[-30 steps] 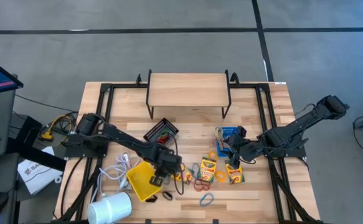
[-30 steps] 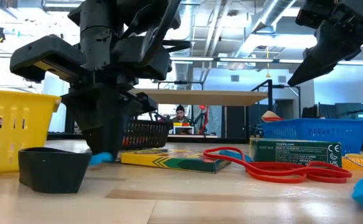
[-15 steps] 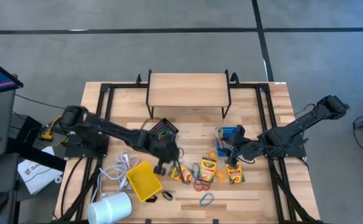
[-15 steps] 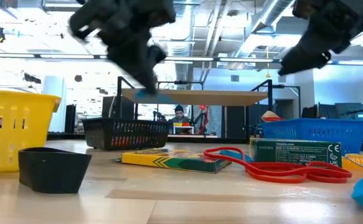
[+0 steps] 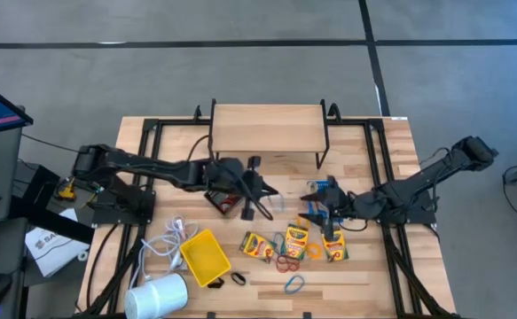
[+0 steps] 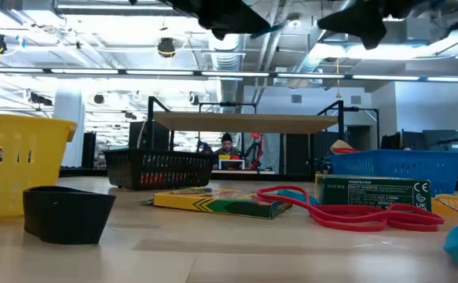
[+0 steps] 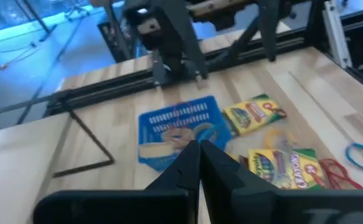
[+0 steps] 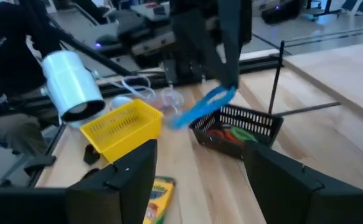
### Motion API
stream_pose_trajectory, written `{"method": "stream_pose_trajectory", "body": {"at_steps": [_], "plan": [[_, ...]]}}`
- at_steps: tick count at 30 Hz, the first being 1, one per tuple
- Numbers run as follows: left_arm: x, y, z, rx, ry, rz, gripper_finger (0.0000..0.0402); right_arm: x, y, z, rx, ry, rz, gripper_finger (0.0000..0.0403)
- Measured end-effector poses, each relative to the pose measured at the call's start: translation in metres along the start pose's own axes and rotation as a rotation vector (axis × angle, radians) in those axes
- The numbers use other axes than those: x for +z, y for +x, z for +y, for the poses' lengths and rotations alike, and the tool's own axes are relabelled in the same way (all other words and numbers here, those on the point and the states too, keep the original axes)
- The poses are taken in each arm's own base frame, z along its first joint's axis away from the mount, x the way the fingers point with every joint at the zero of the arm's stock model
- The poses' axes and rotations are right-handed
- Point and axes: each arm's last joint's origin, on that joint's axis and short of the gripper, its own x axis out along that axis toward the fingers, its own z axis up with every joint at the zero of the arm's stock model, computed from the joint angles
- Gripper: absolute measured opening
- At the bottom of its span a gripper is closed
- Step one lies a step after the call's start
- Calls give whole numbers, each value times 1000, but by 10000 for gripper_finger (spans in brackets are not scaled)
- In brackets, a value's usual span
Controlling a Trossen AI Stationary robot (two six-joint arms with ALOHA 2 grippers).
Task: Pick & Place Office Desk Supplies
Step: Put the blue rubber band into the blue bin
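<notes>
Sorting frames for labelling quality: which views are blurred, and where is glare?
Left wrist view: soft throughout, blue bin and crayon boxes smeared. Right wrist view: blue rubber band streaked, black bin fairly clear. Low view: arms overhead blurred, ceiling lights glaring. High view: sharp, evenly lit.

Two dark arms, black all over, built from slim jointed links with rounded housings at each joint. Left arm long and thin, ending in the left gripper with two narrow black fingers, flat-sided and tapering to a point. Right arm the same make, thicker block at its far end. Right gripper with two broad, angular matte black fingers.
</notes>
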Motion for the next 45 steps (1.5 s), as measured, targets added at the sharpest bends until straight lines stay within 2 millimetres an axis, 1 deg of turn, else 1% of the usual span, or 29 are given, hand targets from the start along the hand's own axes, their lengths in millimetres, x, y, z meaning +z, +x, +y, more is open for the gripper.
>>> {"method": "stream_pose_trajectory", "body": {"at_steps": [5,10,13,15,21,36,39,41,43,45], "plan": [[5,9,0,-29,12,-105,0,2,5,-8,8,14,6,235],[1,14,-1,-29,48,-101,0,4,8,-13,26,33,10,235],[2,19,-1,-21,52,-131,0,5,9,-15,41,45,15,235],[-3,23,-2,-25,54,-115,0,5,10,-16,58,62,16,235],[-2,30,-3,-37,65,-172,0,6,11,-18,69,79,20,235],[8,28,-6,-49,101,-277,0,8,11,-17,95,98,6,231],[9,27,-6,-46,102,-287,0,7,12,-16,98,95,13,210],[10,27,-6,-44,102,-297,0,5,14,-16,106,93,22,184],[10,27,-6,-44,102,-296,0,4,17,-16,131,96,31,146],[10,27,-6,-43,102,-299,0,3,22,-16,167,100,37,97]]}}
